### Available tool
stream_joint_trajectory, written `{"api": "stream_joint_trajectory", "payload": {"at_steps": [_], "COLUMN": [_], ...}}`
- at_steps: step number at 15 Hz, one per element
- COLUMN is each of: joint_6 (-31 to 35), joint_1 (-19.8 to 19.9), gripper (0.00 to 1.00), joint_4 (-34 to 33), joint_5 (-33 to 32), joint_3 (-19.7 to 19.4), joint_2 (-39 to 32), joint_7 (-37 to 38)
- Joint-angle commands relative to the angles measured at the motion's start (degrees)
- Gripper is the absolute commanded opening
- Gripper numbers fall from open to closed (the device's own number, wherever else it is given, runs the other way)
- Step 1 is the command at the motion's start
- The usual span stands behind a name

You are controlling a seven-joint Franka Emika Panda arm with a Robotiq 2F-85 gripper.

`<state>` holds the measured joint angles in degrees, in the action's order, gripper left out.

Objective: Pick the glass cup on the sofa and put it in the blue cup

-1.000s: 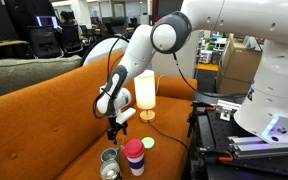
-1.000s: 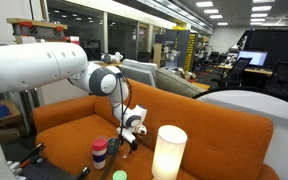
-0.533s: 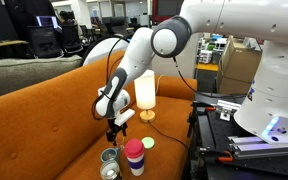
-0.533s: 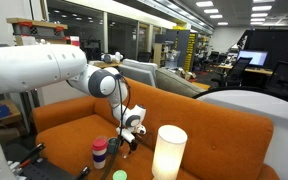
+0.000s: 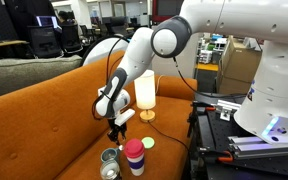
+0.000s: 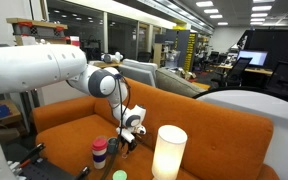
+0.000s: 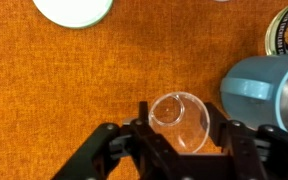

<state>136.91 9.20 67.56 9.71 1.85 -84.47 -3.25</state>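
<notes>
Gripper stood closed on the glass cup, mouth up on the sofa. The blue cup stood just beside the glass cup, out past one jaw.

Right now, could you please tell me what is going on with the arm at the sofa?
The arm's end effector is down at the orange sofa, with the small glass cup between its fingers; they already grip it. The blue cup stands close beside it, and the glass is not in it yet.
</notes>
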Motion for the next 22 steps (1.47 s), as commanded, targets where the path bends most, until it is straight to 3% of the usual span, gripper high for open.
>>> {"api": "stream_joint_trajectory", "payload": {"at_steps": [1, 2, 9, 15, 19, 22], "joint_6": [-1.89, -1.8, 2.64, 8.67, 10.85, 10.59], "joint_1": [-0.25, -0.3, -1.15, -2.01, -2.65, -5.09], "gripper": [0.31, 0.31, 0.31, 0.31, 0.31, 0.31], "joint_4": [-1.53, -1.91, 12.98, 25.26, 28.1, 27.91], "joint_5": [-0.88, -0.93, -0.83, -1.95, -3.46, -5.96], "joint_3": [-0.5, -0.64, -1.76, 0.87, 3.39, 2.74], "joint_2": [0.01, 0.02, 14.5, 26.14, 28.0, 27.15], "joint_7": [1.0, 1.14, -0.59, -5.31, -9.0, -8.08]}}
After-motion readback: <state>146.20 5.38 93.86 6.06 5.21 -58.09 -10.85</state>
